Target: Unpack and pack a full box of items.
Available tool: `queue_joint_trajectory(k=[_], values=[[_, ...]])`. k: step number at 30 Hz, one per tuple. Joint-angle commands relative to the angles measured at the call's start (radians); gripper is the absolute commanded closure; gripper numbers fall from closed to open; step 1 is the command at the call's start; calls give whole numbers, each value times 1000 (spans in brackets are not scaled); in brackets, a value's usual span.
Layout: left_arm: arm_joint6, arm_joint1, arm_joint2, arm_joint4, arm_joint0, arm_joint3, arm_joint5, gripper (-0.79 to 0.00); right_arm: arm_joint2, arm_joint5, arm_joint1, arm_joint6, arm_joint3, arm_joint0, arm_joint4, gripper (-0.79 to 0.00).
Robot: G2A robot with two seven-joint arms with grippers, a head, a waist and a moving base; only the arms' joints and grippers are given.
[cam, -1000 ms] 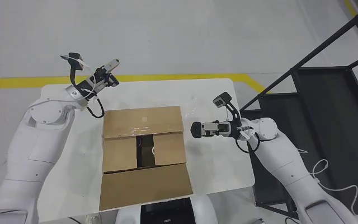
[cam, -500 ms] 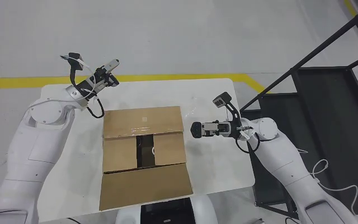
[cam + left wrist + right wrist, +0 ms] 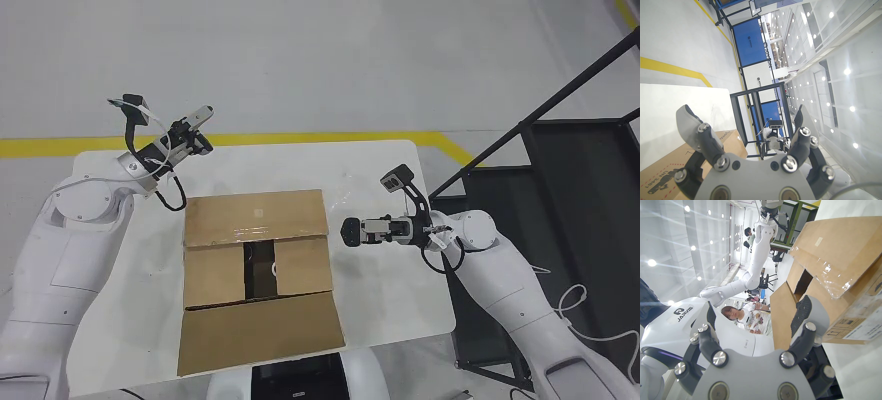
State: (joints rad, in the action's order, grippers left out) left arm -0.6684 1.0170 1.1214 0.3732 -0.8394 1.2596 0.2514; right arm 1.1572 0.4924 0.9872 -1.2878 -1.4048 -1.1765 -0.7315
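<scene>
Both pincers hang spread and empty above the tabletop [image 3: 375,185]. From the top view the left pincer [image 3: 192,128] is out past the far corner of the box [image 3: 258,340], well apart from it, while the right pincer [image 3: 350,231] sits just beside the box's side, level with the inner flaps [image 3: 303,267] and pointing at them. The near long outer flap is folded back, the far one still lies over the box, and the inner pair lie nearly flat with a dark gap [image 3: 260,268] between them, so the contents cannot be made out. In the left wrist view the left pincer [image 3: 743,111] has its fingers wide with nothing between them, and the box [image 3: 728,140] lies below and behind its tips. In the right wrist view the right pincer [image 3: 757,306], equally wide and holding nothing, looks straight along the box [image 3: 829,247], with the gap [image 3: 803,281] just ahead of one fingertip and loose tape [image 3: 831,275] curling off a flap edge. The step in hand is probably lifting the inner flaps to reach the items. It should go best if the right pincer takes the nearer flap by its free edge at the gap and swings it outward instead of pressing down, while the left pincer comes in to steady the far side, since the box may slide.
</scene>
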Motion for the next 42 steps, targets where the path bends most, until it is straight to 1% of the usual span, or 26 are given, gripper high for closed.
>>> queue_joint_trajectory(k=[1,12,14,16,18,20,25,26,28,31,33,35,37,42], values=[[0,0,0,0,0,0,0,-785,0,0,0,0,0,0,0,-785],[0,0,0,0,0,0,0,-785,0,0,0,0,0,0,0,-785],[14,0,2,0,-11,12,-3,-785,0,0,0,0,0,0,0,-785],[29,-1,14,15,-40,46,-26,-785,0,0,0,0,0,0,0,-785],[17,-8,40,22,-73,88,-60,-785,0,0,0,0,0,0,0,-785],[4,-21,86,11,-115,141,-100,-785,0,0,0,0,0,0,0,-785],[-22,-58,250,-6,-253,321,-205,-785,0,0,0,0,0,0,0,-785],[-51,-64,278,3,-284,355,-226,-785,0,0,0,0,0,0,0,-785],[-149,-74,320,43,-341,406,-255,-785,0,0,0,0,0,0,0,-785],[-285,-85,365,99,-401,428,-276,-785,0,0,0,0,0,0,0,-785],[-357,-87,381,166,-419,417,-271,-785,0,0,0,0,0,0,0,-785],[-429,-89,380,200,-418,391,-265,-785,0,0,0,0,0,0,0,-785],[-504,-88,363,234,-399,351,-266,-785,0,0,0,0,0,0,0,-785],[-710,-85,287,242,-309,239,-237,-785,0,0,0,0,0,0,0,-785]])
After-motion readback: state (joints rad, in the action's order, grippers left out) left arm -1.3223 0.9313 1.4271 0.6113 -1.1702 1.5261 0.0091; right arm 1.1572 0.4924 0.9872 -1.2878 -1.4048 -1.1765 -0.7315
